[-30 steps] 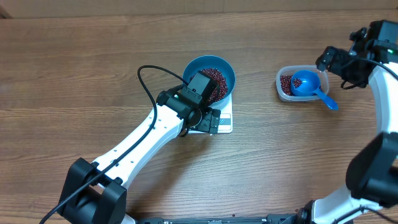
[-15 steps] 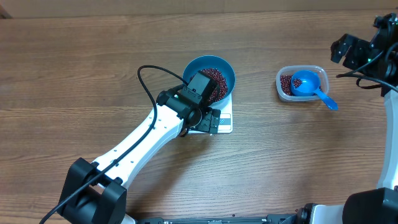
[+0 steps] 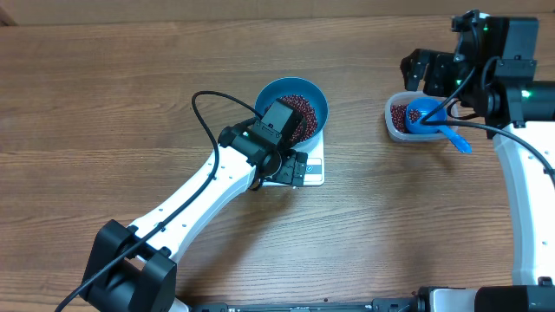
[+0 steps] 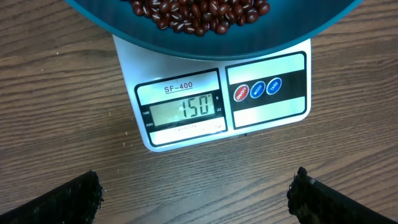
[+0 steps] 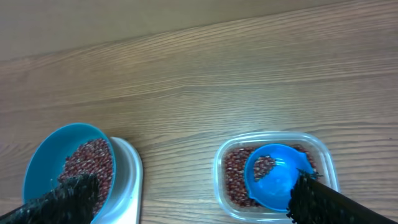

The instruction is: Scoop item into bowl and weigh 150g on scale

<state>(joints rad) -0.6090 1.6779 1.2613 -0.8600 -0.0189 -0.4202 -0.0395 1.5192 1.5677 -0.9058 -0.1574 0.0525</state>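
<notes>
The blue bowl (image 3: 316, 102) stands on the white scale (image 3: 314, 169), filled with red-brown beans, the item (image 3: 299, 108). In the left wrist view the scale (image 4: 273, 115) has a display (image 4: 198, 109) reading 150, below the bowl (image 4: 280, 34) and its beans (image 4: 199, 12). My left gripper (image 3: 290, 167) hovers open over the scale's front edge, and in its own view that gripper (image 4: 196, 202) has bare wood between its fingers. My right gripper (image 3: 431, 74) hangs open above the tub, holding nothing. From its wrist, the right gripper (image 5: 196, 202) looks down on the bowl (image 5: 40, 165) and the scale (image 5: 129, 180).
A clear plastic tub (image 3: 392, 128) at the right holds more beans (image 3: 399, 114) and a small blue scoop (image 3: 425, 115), its handle pointing right and toward the table's front. The right wrist view shows this tub (image 5: 219, 186) and scoop (image 5: 273, 180). A black cable (image 3: 201, 113) loops left of the bowl.
My right arm has swung in from the right edge to a spot above the tub. The left arm, bowl and scale have not moved.
</notes>
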